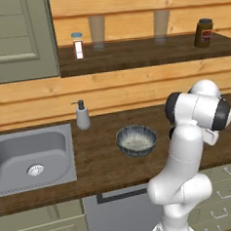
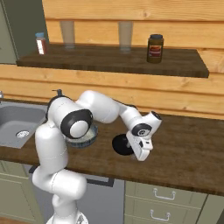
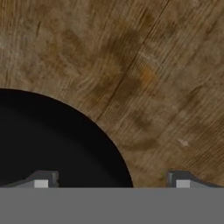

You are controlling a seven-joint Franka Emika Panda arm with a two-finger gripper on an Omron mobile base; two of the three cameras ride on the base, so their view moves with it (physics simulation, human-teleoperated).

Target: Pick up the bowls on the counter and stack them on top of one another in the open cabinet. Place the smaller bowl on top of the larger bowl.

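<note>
We are at the first pick: the pincer [image 3: 111, 181] hangs low over the counter [image 3: 153, 65], jaws spread about as wide as they go and holding nothing. Going left to right in the hand view, one fingertip [image 3: 41, 180] sits over the black bowl [image 3: 48, 140], whose rim curves between the two tips, and the other fingertip [image 3: 181, 180] is over bare wood, so we judge the jaws straddle the bowl's edge rather than its whole body.

In the right base view, the grey bowl [image 2: 85, 138] rests on the counter to the pincer's left, partly behind the arm's elbow; the black bowl [image 2: 122, 144] lies right under the hand, and the cabinet shelf [image 2: 113, 61] with its jar [image 2: 155, 48] runs well above and behind.

The larger bowl probably ought to go up first, yet we are lined up on the small one. The next move seems to call for easing down until the tips bracket the rim wall, then closing firmly before lifting, since a thin glossy rim may slip.
</note>
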